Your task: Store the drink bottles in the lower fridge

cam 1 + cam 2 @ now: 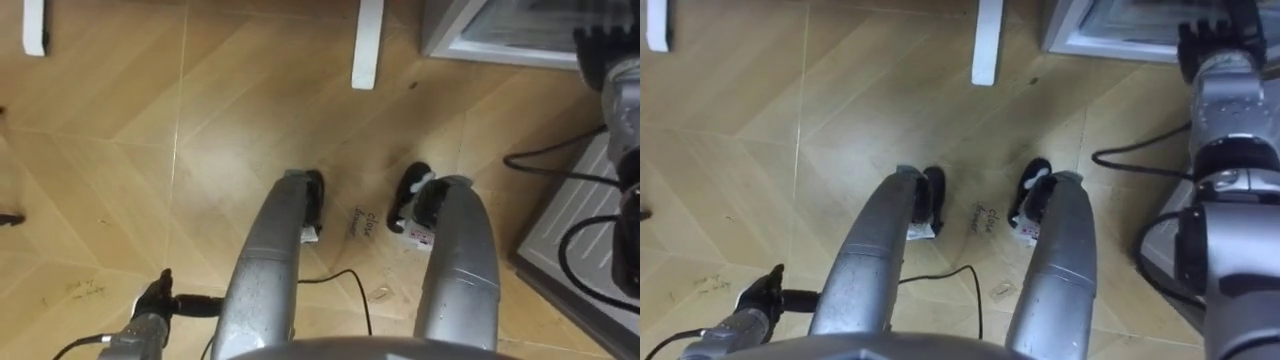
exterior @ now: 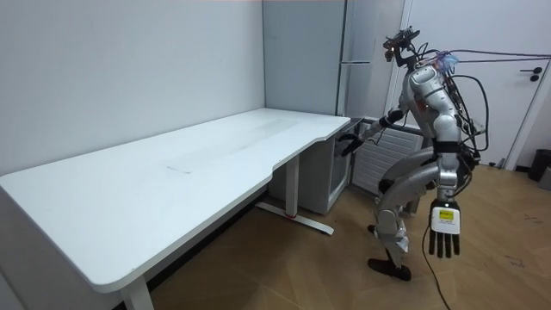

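Our left hand [image 2: 443,231] hangs at our side, straight and slightly spread, holding nothing. Our right hand [image 1: 1218,40] reaches forward, and it is open. Just beyond it stands the tall grey fridge [image 2: 327,181].

Office-like room with long white desk [image 2: 172,185], wood-pattern floor [image 2: 284,267] and grey fridge [image 2: 306,69] in corner

Wood floor [image 1: 200,150] w/ slight sheen, smooth matt tabletop [image 2: 172,172]
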Motion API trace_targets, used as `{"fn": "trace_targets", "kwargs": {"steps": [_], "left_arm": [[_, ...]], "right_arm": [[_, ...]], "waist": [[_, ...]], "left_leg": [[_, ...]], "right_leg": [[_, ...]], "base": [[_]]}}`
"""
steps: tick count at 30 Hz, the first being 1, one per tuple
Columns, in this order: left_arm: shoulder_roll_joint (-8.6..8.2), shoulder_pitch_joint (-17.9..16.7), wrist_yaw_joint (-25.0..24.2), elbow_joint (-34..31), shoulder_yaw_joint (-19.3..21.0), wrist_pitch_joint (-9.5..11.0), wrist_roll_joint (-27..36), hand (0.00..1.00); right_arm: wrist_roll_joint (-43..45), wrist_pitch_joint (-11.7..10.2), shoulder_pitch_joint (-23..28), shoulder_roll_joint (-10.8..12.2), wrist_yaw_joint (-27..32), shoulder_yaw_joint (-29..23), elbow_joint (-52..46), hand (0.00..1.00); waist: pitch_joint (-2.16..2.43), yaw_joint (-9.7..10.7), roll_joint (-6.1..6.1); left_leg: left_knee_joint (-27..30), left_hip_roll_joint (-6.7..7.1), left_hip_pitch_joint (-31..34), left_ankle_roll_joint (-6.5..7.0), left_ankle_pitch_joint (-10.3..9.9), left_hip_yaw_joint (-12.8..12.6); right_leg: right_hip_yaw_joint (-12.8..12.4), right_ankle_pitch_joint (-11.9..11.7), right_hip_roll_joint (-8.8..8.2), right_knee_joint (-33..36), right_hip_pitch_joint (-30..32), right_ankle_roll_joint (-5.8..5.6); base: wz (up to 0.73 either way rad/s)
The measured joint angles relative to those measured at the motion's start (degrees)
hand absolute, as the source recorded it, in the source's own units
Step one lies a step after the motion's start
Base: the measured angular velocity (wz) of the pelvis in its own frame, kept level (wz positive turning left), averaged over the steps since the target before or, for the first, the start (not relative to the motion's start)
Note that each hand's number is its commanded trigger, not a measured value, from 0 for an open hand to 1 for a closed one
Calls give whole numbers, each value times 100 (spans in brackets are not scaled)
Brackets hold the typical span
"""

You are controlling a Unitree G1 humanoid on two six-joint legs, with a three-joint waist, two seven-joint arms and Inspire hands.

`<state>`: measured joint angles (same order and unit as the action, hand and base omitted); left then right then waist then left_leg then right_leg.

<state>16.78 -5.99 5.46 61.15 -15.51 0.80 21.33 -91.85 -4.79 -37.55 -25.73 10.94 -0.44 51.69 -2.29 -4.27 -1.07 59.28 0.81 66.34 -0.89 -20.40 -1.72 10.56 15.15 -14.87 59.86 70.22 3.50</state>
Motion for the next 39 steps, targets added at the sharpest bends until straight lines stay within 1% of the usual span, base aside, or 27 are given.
{"fn": "trace_targets", "kwargs": {"steps": [1,2,4,6,8,9,10,12,16,20,23,25,27,28,30,31,32,33,34,35,37,38,39], "left_arm": [[3,-11,0,0,19,18,0,0],[6,-22,0,-2,99,83,-1,0],[33,-26,5,-11,196,143,0,0],[79,-58,10,-11,201,205,2,0],[83,-132,13,-11,195,205,43,0],[83,-181,13,-19,176,204,54,0],[83,-224,13,-48,177,203,55,0],[83,-403,12,-153,177,202,58,0],[84,-486,7,-178,175,206,170,0],[83,-491,-4,-178,117,215,161,0],[83,-496,-15,-180,51,186,162,0],[85,-504,-101,-183,38,173,164,0],[91,-501,-176,-191,38,174,149,0],[93,-501,-207,-185,38,173,149,0],[106,-502,-281,-164,37,156,158,0],[118,-503,-287,-164,37,148,155,0],[134,-505,-320,-149,38,124,154,0],[135,-509,-351,-128,7,111,153,0],[141,-507,-378,-125,-25,110,145,0],[150,-505,-392,-125,-25,112,146,0],[173,-440,-457,50,-50,181,149,0],[171,-423,-467,100,-50,180,151,0],[162,-344,-478,191,-41,179,147,0]], "right_arm": [[0,-5,3,0,89,70,-108,0],[0,-38,3,-1,315,178,-333,0],[0,-62,1,-1,580,221,-554,0],[1,-172,-13,-4,718,246,-567,0],[0,-232,-12,-8,774,248,-567,0],[0,-286,-13,-16,819,249,-568,0],[0,-314,-13,-16,833,249,-574,0],[-2,-374,-13,-19,984,253,-709,0],[-3,-513,-13,-28,1113,263,-815,0],[-2,-528,-12,-45,1129,263,-800,0],[-2,-528,-7,-43,1048,311,-540,0],[-4,-524,12,-40,887,316,-236,0],[-5,-518,104,-42,352,371,309,0],[-5,-509,147,-42,218,375,412,0],[2,-497,428,-39,-308,388,733,0],[22,-466,525,-35,-443,395,815,0],[38,-378,722,-35,-666,399,912,0],[92,-370,864,-36,-926,448,1045,0],[244,-360,1033,-35,-1217,507,1245,0],[305,-326,1124,-35,-1349,555,1367,0],[526,-190,1532,-21,-1748,716,1664,0],[606,-177,1614,3,-1835,734,1724,0],[788,-177,1837,41,-1996,813,1845,0]], "waist": [[2,9,-4],[2,5,-5],[3,-42,-3],[6,-113,1],[7,-148,4],[7,-229,4],[8,-255,6],[16,-284,19],[18,-381,23],[20,-390,27],[16,-428,50],[13,-514,55],[5,-612,41],[7,-635,42],[6,-717,55],[4,-721,51],[-3,-740,39],[-6,-742,42],[-10,-713,53],[-11,-714,54],[-15,-701,48],[-15,-706,46],[-15,-676,50]], "left_leg": [[3,1,0,-5,3,0],[19,-2,8,-16,10,9],[35,-5,2,-42,28,34],[42,13,-11,-60,65,55],[69,24,-16,-71,77,62],[85,-5,-14,-65,72,64],[89,-8,-12,-54,67,70],[89,-6,-3,-67,73,88],[88,-9,-21,-91,87,83],[45,-5,-38,-114,102,74],[12,-9,-207,-118,104,90],[-45,-18,-392,-119,103,95],[-278,-19,-687,-123,106,111],[-338,-24,-751,-127,109,123],[-544,-57,-1025,-181,143,231],[-620,-75,-1113,-187,146,254],[-775,-100,-1275,-207,175,285],[-920,-106,-1448,-197,223,311],[-1048,-112,-1634,-243,262,366],[-1125,-120,-1730,-251,268,392],[-1464,-136,-2096,-259,308,482],[-1535,-138,-2170,-259,309,488],[-1658,-141,-2324,-259,310,515]], "right_leg": [[0,0,-2,5,0,0],[16,-1,-7,7,0,5],[32,6,-3,8,-16,42],[30,-1,5,39,-34,50],[22,5,4,98,-31,58],[24,15,4,99,-31,75],[27,18,5,102,-28,80],[31,26,1,120,-16,94],[33,42,-23,169,-18,119],[76,49,-81,171,-32,132],[122,72,-80,166,-217,161],[129,104,-78,126,-401,155],[194,101,-65,-83,-703,145],[214,98,-54,-149,-774,140],[362,80,41,-416,-1131,120],[399,72,72,-508,-1237,111],[462,47,114,-675,-1443,91],[529,22,126,-811,-1635,56],[593,9,160,-962,-1858,19],[628,2,189,-1058,-1980,-1],[719,-55,295,-1458,-2407,-67],[736,-68,307,-1531,-2487,-67],[799,-100,328,-1668,-2659,-46]], "base": [[0],[0],[0],[9],[9],[0],[0],[5],[6],[7],[5],[0],[0],[3],[0],[8],[11],[12],[9],[6],[0],[0],[5]]}}
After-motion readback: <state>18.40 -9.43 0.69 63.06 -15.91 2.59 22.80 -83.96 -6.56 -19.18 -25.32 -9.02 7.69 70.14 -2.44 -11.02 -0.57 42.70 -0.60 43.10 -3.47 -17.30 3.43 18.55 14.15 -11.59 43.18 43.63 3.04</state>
